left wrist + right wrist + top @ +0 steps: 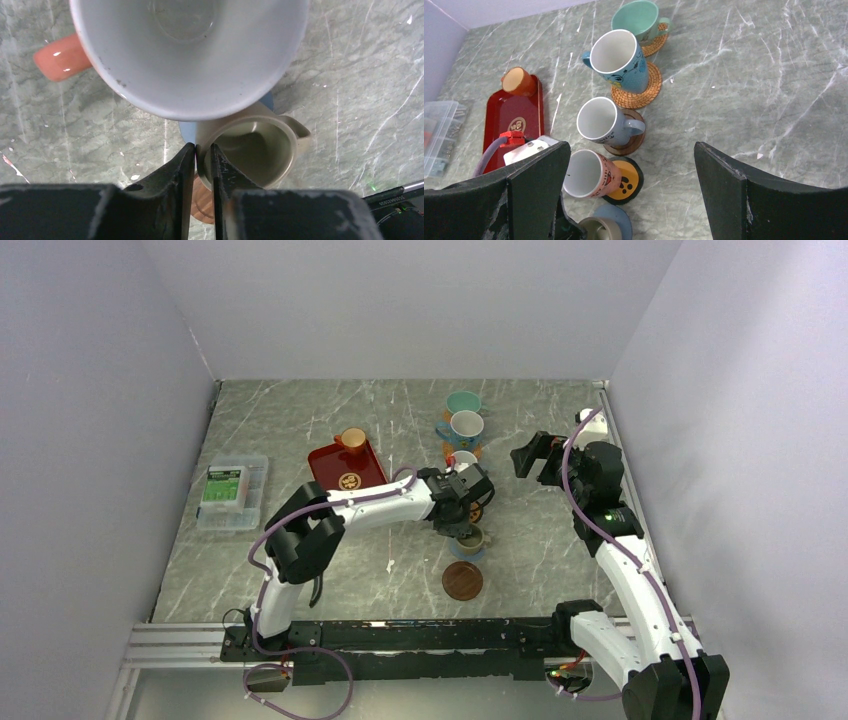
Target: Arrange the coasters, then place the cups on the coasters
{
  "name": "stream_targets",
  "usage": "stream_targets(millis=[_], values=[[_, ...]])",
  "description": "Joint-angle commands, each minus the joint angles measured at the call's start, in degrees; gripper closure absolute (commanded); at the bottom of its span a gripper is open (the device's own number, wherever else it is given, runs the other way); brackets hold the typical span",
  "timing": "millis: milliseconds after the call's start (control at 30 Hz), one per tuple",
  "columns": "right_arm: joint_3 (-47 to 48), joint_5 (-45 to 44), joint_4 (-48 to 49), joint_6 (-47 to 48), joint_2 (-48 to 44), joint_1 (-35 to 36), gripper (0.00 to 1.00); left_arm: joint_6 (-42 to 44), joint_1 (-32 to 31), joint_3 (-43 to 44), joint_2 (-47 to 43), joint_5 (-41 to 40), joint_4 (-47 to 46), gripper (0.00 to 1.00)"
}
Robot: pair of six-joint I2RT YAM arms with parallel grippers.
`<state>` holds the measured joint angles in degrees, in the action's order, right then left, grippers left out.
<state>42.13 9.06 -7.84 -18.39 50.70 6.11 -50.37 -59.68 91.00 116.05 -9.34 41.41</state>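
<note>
The olive cup stands on the blue coaster. My left gripper straddles its rim, one finger inside and one outside, the jaws slightly parted from the wall. Beside it the pink-handled cup sits on the black and orange coaster. The grey-white cup, blue cup and teal cup stand on coasters in a row behind. A bare dark brown coaster lies nearest the arms. My right gripper hovers wide open, holding nothing.
The orange-brown cup stands at the far end of a red tray, left of the row. A clear plastic parts box lies near the table's left edge. The left arm stretches across the middle of the table.
</note>
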Motion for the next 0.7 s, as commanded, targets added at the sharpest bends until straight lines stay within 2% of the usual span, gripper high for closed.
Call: stream_targets(millis=[0,200,667], values=[[-0.06,0.34,2.65,0.33,-0.12,0.16,0.0,-0.52,-0.73,2.13,-0.5,-1.42,0.5,0.74],[-0.09,0.34,2.56,0.37,-0.31,0.15,0.0,-0.67,-0.88,1.76,-1.23,-2.02,0.76,0.69],[-0.14,0.34,2.65,0.3,-0.34,0.18,0.0,-1.35,-0.93,-0.31,-2.79,-3.33,0.77,0.73]])
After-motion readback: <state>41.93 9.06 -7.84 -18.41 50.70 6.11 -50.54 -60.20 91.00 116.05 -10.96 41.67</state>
